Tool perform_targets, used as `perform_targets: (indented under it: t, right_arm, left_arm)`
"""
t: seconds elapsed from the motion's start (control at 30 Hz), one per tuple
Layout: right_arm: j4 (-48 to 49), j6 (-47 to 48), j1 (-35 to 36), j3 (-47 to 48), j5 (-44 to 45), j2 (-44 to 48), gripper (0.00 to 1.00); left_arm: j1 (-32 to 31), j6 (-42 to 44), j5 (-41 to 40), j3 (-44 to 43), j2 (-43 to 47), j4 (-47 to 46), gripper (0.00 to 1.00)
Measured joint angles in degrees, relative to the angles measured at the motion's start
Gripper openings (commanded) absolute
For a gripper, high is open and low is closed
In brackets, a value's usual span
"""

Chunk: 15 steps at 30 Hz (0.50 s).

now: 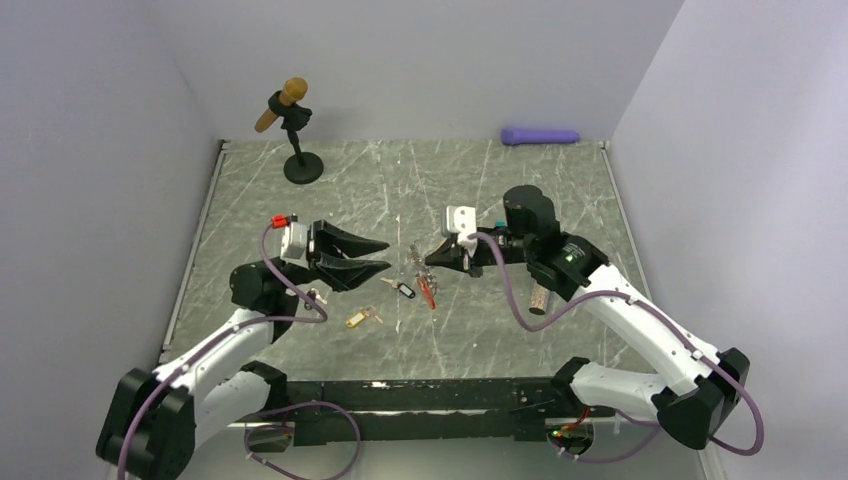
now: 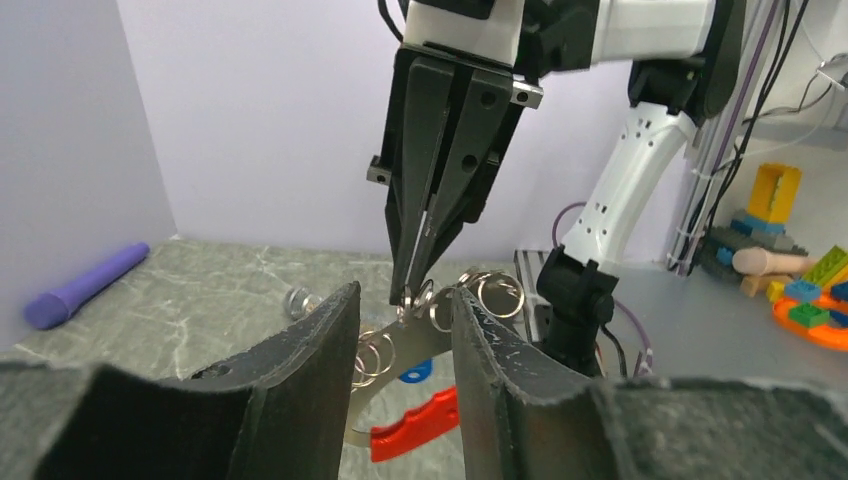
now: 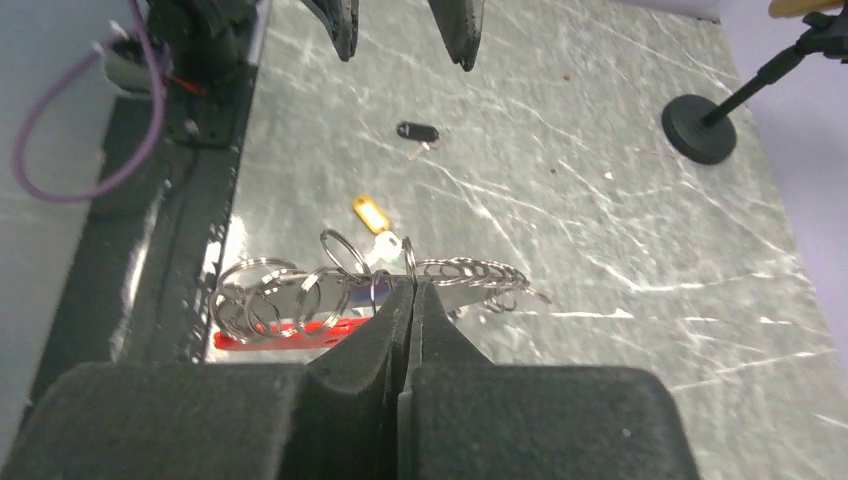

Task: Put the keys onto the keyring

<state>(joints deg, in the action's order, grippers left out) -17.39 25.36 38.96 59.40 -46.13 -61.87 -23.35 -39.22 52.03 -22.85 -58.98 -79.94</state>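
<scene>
My right gripper (image 1: pixel 430 261) is shut on the keyring (image 1: pixel 427 283), pinching its silver rings (image 3: pixel 300 290). The red clip (image 3: pixel 290 333) hangs at the low end, and it also shows in the left wrist view (image 2: pixel 415 425). My left gripper (image 1: pixel 386 254) is open and empty, its jaws still short of the rings (image 2: pixel 375 355), just left of the right gripper's tip (image 2: pixel 410 285). A black-tagged key (image 1: pixel 403 289) and a yellow-tagged key (image 1: pixel 360 319) lie on the table; both show in the right wrist view (image 3: pixel 417 131) (image 3: pixel 368 215). A blue tag (image 2: pixel 415 372) shows behind the rings.
A microphone on a black stand (image 1: pixel 295 130) is at the back left, and its base shows in the right wrist view (image 3: pixel 700 130). A purple cylinder (image 1: pixel 540 136) lies at the back wall. A tan block (image 1: pixel 540 297) lies under my right forearm. The table's black front edge (image 1: pixel 430 395) is near.
</scene>
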Motion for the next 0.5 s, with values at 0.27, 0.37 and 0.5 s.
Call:
perform_targets:
  t: [0.27,0.37,0.5]
  right_arm:
    - [-22.5,19.4,7.2,13.2,12.9,-6.5,0.0]
    - [-26.0,22.1,8.0,15.0,16.1,-8.1,0.0]
    - [-28.8,23.6,9.1,15.4,18.9,-8.5,0.0]
  left_arm:
    - [-0.5,18.3,4.1,-9.4,6.6,34.5,0.43]
    - [-3.2,25.0,4.0,-12.8,5.4,45.1,0.41]
    - [-7.5,31.7,2.2,-15.7,3.5,55.5,0.38]
